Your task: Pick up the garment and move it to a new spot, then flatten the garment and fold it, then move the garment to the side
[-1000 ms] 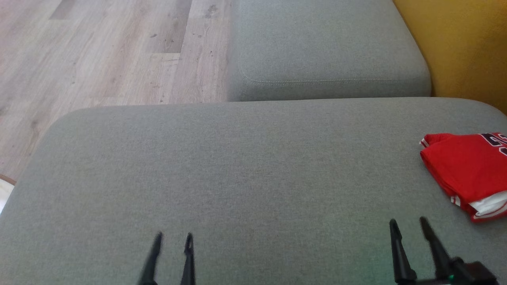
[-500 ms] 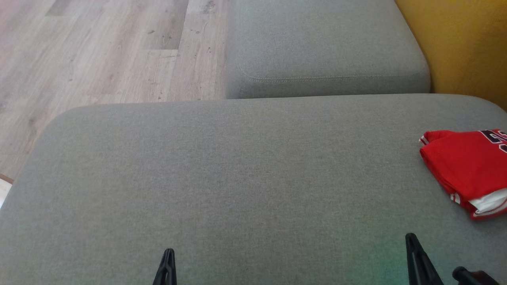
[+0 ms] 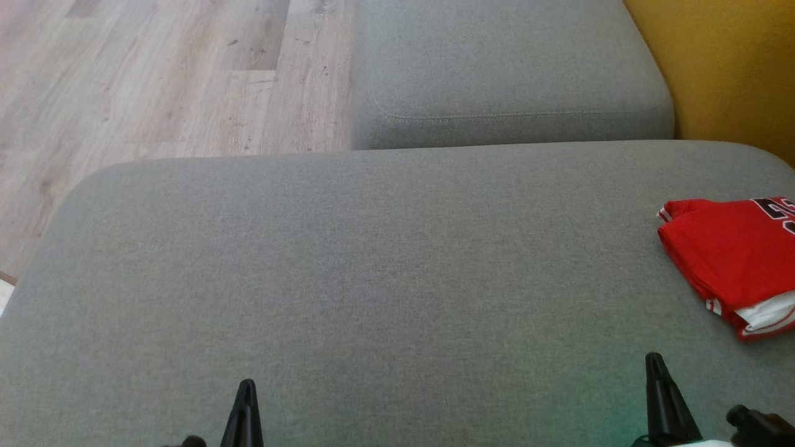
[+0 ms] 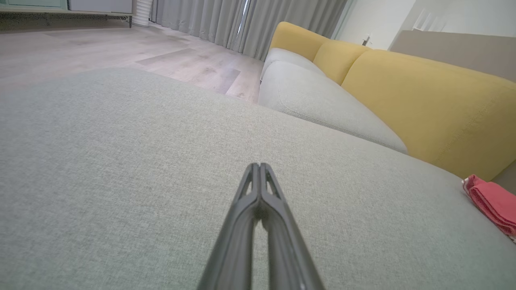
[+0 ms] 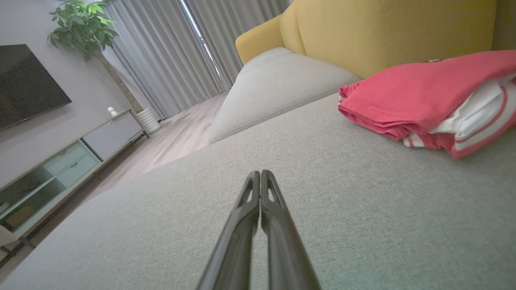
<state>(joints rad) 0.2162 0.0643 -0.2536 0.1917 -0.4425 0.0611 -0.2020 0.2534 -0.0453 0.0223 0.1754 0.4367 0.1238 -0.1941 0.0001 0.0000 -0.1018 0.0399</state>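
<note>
The garment [image 3: 733, 257], a red jersey with white trim and dark lettering, lies folded at the right edge of the grey cushion [image 3: 372, 261]; it appears too in the right wrist view as the garment [image 5: 427, 92] and in the left wrist view as the garment [image 4: 494, 203]. My left gripper [image 3: 246, 388] is shut and empty near the cushion's front edge, its tips pressed together as the left gripper [image 4: 259, 166]. My right gripper [image 3: 653, 361] is shut too, seen as the right gripper [image 5: 260, 174], and it stands apart from the jersey, in front of it and to its left.
A second grey cushion [image 3: 509, 68] lies beyond the near one. A yellow backrest [image 3: 726, 68] rises on the right. Wooden floor [image 3: 143, 81] spreads to the left. The right wrist view holds a TV cabinet [image 5: 60, 165], curtains [image 5: 169, 52] and a plant [image 5: 82, 24].
Both grippers have shut and drawn back toward the picture's bottom edge. The camera has tilted a little, so the whole scene has shifted up slightly. The jersey lies as before.
</note>
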